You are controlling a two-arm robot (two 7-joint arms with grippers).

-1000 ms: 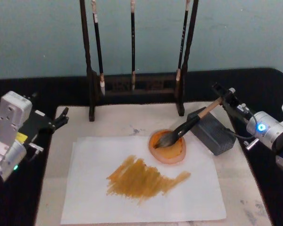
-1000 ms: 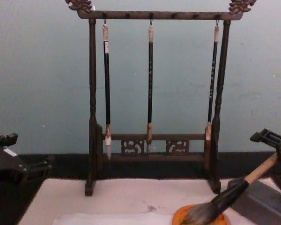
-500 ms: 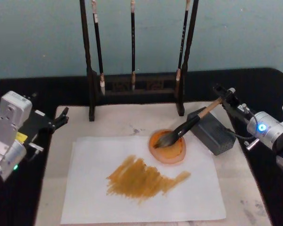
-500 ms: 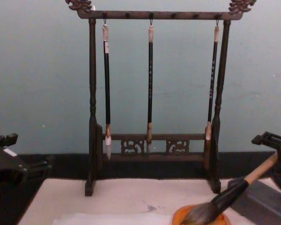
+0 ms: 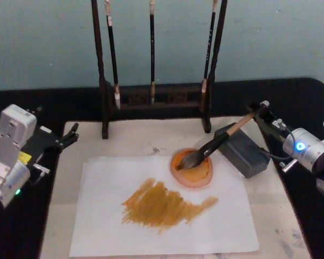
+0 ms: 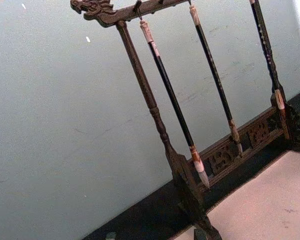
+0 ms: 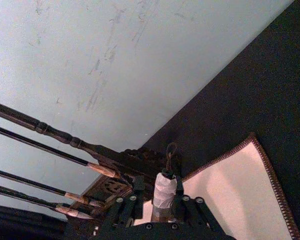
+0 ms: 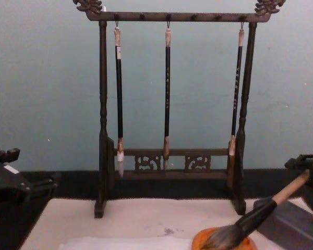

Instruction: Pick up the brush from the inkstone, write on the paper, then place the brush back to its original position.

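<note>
A: Right wrist view: your right end effector (image 7: 160, 198) straddles the whitish tip of the brush (image 7: 164, 187). Clamped or loose, I cannot tell.

B: Bristles sit in the orange dish (image 5: 193, 175), handle propped on the grey block (image 5: 243, 155). Finish closing on the handle and lift the brush. Left end effector (image 5: 70, 136) idles beside the mat (image 5: 129, 137).

The black bench (image 5: 54, 100) carried a cream mat (image 5: 146, 137), laid flat with a small grey smudge near its far edge. A dark wooden brush stand (image 5: 162, 99) stood at the mat's far edge, its two feet reaching forward onto the mat.
</note>
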